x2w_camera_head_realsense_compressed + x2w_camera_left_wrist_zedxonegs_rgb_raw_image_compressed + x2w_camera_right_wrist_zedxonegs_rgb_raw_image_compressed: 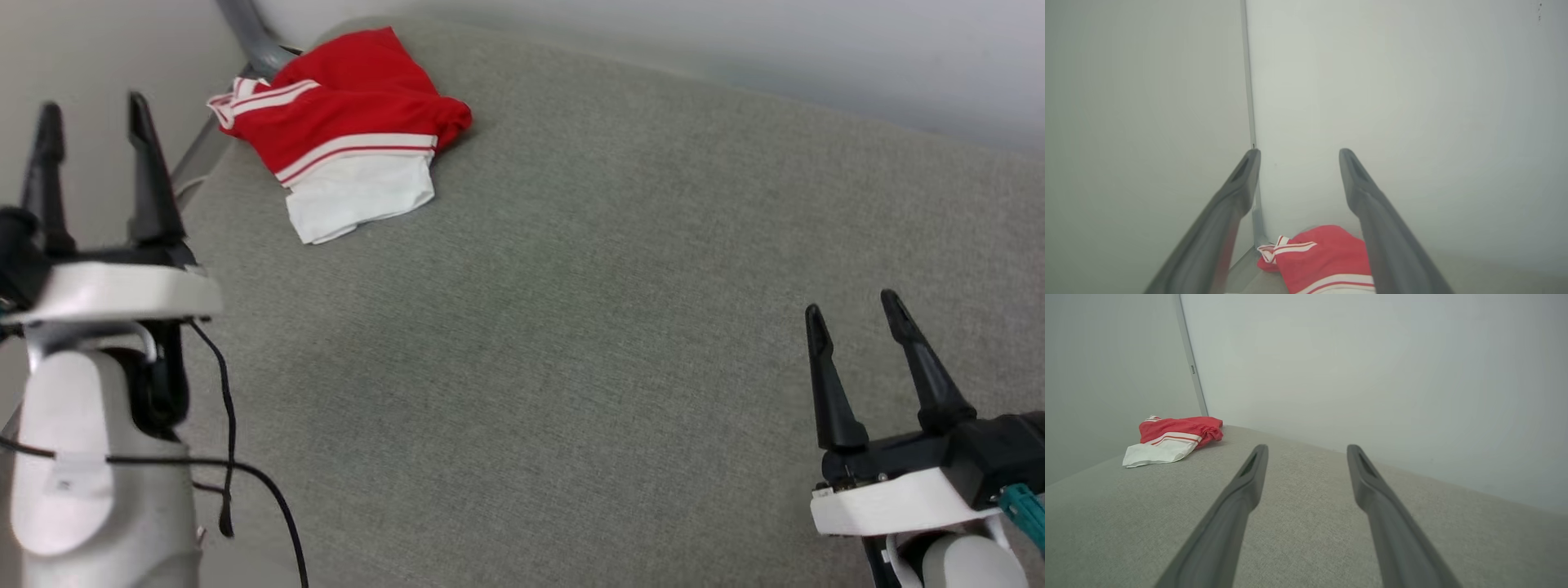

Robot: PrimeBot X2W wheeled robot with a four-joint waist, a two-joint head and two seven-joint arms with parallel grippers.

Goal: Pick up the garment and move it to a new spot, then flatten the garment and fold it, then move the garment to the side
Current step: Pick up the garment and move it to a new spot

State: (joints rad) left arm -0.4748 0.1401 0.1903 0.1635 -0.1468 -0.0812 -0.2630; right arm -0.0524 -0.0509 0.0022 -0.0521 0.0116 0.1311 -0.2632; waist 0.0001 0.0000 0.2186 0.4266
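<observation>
Left gripper [94, 110] and right gripper [851, 306] hover with jaws spread apart and empty, as the garment [351, 122] lies bunched at the far left corner of the grey worktop [571, 343].

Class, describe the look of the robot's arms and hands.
The left hand and right hand each have two long tapering black fingers on a white base. A black cable trails by the pale left forearm; a teal plug sits at the right wrist.

left tool [94, 104]: black fingers [151, 188], white mount [114, 290] | cable [232, 412]: black | forearm [82, 457]: pale
</observation>
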